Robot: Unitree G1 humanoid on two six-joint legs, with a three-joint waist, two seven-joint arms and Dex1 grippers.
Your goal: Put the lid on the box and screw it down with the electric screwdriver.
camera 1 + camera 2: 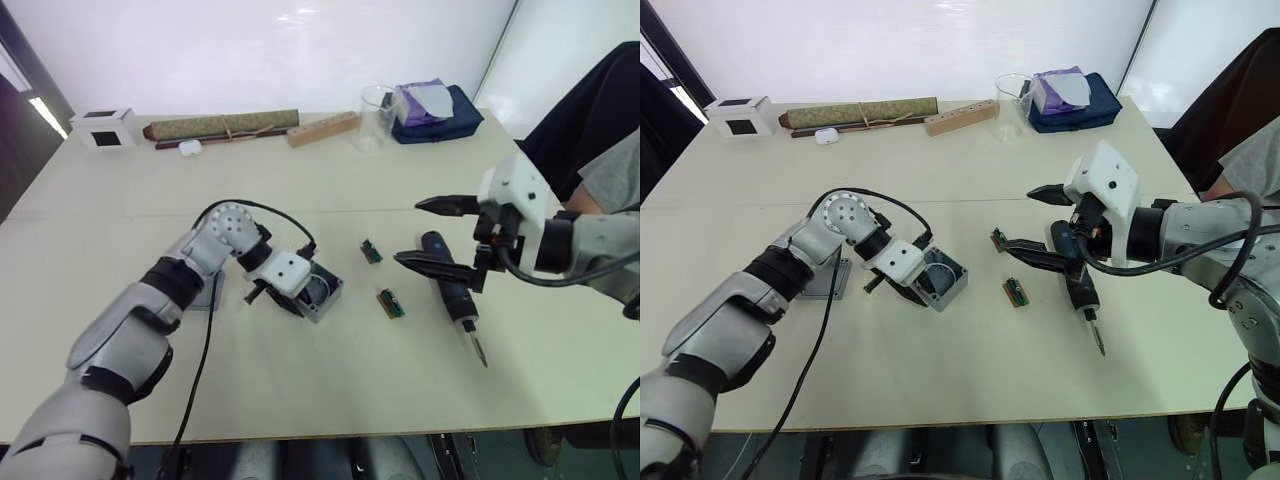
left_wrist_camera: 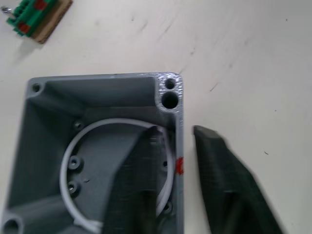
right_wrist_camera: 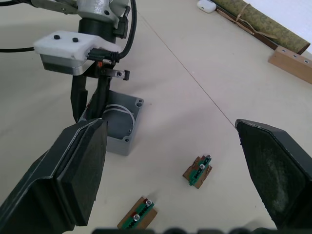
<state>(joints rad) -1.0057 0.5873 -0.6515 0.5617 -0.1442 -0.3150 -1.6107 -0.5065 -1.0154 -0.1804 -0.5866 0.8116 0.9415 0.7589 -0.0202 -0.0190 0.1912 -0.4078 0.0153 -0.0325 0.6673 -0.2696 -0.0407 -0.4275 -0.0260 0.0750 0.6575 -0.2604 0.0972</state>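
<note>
The grey box (image 1: 327,296) stands open-topped on the table, with a white ring inside (image 2: 97,112). My left gripper (image 2: 176,129) straddles one wall of it, one finger (image 2: 141,180) inside and the other outside. Slim gaps show on both sides of the wall, so it stands open. The flat grey lid (image 1: 833,281) lies on the table just left of the box, partly under my left forearm. To the right of the box lies the dark electric screwdriver (image 1: 452,288), bit toward the front edge. My right gripper (image 1: 440,235) hovers wide open over its rear end, holding nothing.
Two small green circuit boards (image 1: 372,251) (image 1: 391,303) lie between box and screwdriver. Along the far edge are a white cube (image 1: 105,128), an olive roll (image 1: 220,126), a wooden block (image 1: 322,129), a clear cup (image 1: 375,115) and a navy pouch (image 1: 440,115). A person (image 1: 600,130) sits at the right.
</note>
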